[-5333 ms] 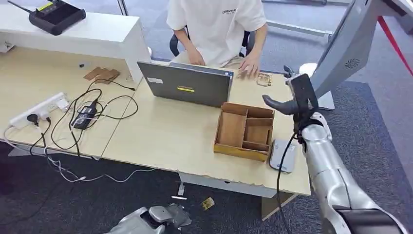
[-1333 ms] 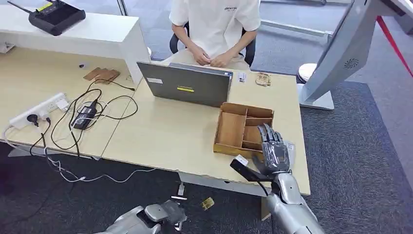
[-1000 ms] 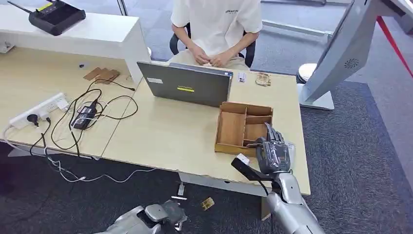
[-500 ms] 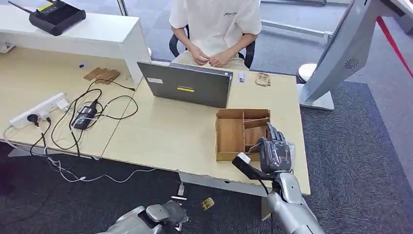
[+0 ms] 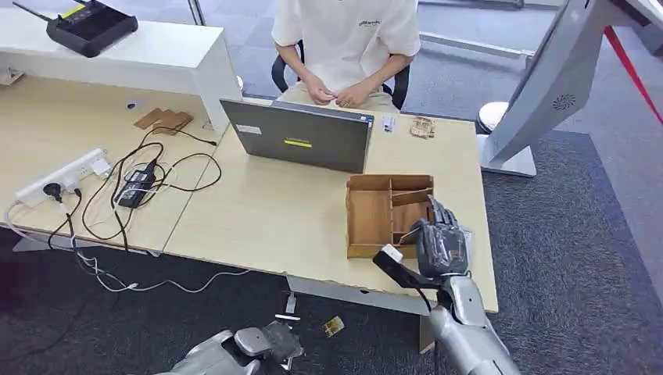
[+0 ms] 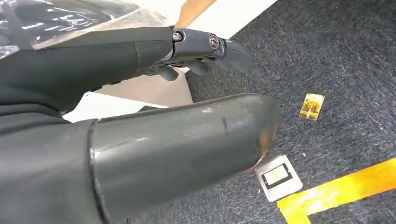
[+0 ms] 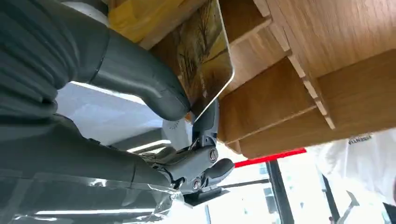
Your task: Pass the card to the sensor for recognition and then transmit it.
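Observation:
My right hand [image 5: 439, 246] hovers over the right side of the wooden divided tray [image 5: 367, 219] near the desk's front edge. The right wrist view shows this hand [image 7: 116, 79] pinching a brown card with a tree picture [image 7: 203, 56] between thumb and a finger, close against the tray's wooden dividers [image 7: 303, 56]. A pale grey flat reader [image 5: 467, 236] lies on the desk under the hand, mostly hidden. My left hand [image 5: 244, 349] hangs below the desk edge; its fingers [image 6: 205, 44] are stretched out and hold nothing.
A person sits across the desk with hands together [image 5: 336, 95] behind a grey laptop [image 5: 297, 137]. A small card [image 5: 388, 123] lies by the laptop. Loose cards [image 6: 312, 106] [image 6: 279, 176] and yellow tape [image 6: 345, 191] are on the carpet. A white stand [image 5: 547, 78] rises at right.
The right arm came down from a raised pose to the tray. Later the tray swung square to the desk edge; the hand has barely moved since.

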You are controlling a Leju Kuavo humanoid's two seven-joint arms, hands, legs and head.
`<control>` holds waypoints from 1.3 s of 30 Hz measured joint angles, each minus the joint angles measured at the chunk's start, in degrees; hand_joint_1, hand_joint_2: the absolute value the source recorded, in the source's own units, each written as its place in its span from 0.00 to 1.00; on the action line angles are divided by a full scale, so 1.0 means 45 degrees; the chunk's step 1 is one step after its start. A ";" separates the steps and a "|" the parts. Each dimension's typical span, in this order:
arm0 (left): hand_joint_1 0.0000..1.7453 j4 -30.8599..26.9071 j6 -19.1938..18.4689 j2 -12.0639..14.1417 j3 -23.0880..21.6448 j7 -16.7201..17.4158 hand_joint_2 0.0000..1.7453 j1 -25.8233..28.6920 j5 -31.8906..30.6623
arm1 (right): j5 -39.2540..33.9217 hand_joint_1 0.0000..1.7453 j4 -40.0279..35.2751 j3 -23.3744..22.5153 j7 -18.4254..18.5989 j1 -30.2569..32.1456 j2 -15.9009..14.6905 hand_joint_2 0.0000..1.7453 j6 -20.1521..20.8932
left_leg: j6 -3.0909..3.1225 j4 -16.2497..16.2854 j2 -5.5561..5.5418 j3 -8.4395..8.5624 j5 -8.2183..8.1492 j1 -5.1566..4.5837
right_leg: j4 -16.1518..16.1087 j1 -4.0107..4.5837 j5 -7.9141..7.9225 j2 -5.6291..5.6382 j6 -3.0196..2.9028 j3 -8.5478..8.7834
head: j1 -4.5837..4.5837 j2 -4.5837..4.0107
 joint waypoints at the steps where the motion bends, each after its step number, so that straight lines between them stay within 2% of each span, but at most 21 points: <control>1: 0.00 0.0000 0.0000 0.0000 0.0000 -0.0010 0.00 0.0000 -0.0014 | 0.0024 1.00 -0.0101 -0.0154 -0.0188 -0.0039 0.0005 1.00 -0.0005 | 0.0000 0.0000 0.0000 0.0000 0.0000 0.0000 | 0.0001 0.0000 0.0001 0.0000 -0.0001 0.0000 | 0.0000 0.0000; 5: 0.00 0.0000 0.0000 0.0000 0.0000 -0.0019 0.00 0.0001 -0.0063 | 0.0068 1.00 -0.0572 -0.0834 -0.0626 -0.0397 0.0015 1.00 -0.0010 | 0.0000 0.0001 0.0000 0.0001 0.0001 0.0000 | 0.0000 0.0000 0.0002 0.0000 -0.0002 -0.0001 | 0.0000 0.0000; 15: 0.00 0.0000 -0.0019 -0.0058 0.0000 -0.0029 0.00 0.0018 -0.0199 | -0.0452 1.00 -0.1637 -0.2098 -0.0621 -0.1437 -0.0019 1.00 -0.0010 | -0.0001 0.0003 0.0000 0.0002 0.0003 0.0000 | 0.0000 0.0000 0.0003 0.0001 -0.0004 -0.0003 | 0.0000 0.0000; 26: 0.00 0.0000 -0.0039 -0.0180 0.0000 -0.0175 0.00 0.0076 -0.0349 | -0.0879 1.00 -0.1521 -0.2209 -0.0524 -0.2009 0.0141 1.00 -0.0010 | -0.0001 0.0001 0.0001 -0.0007 0.0003 0.0000 | 0.0006 0.0000 0.0004 0.0001 -0.0005 -0.0006 | 0.0000 0.0000; 32: 0.00 0.0000 -0.0146 -0.0471 -0.0141 -0.0666 0.00 0.0067 -0.0719 | -0.0544 1.00 -0.0280 -0.2054 -0.0558 -0.4092 0.0675 1.00 0.0073 | -0.0012 0.0002 0.0002 -0.0016 0.0024 -0.0004 | 0.0019 -0.0003 0.0014 0.0002 -0.0014 -0.0024 | 0.0000 0.0005; 39: 0.00 0.0000 -0.0369 -0.0850 -0.0515 -0.1083 0.00 0.0071 -0.1069 | 0.0019 1.00 0.1160 -0.1806 0.0594 -0.6521 0.0981 1.00 0.0865 | -0.0017 0.0003 -0.0010 -0.0021 0.0029 -0.0002 | 0.0020 -0.0002 0.0014 0.0001 -0.0014 -0.0027 | 0.0005 0.0000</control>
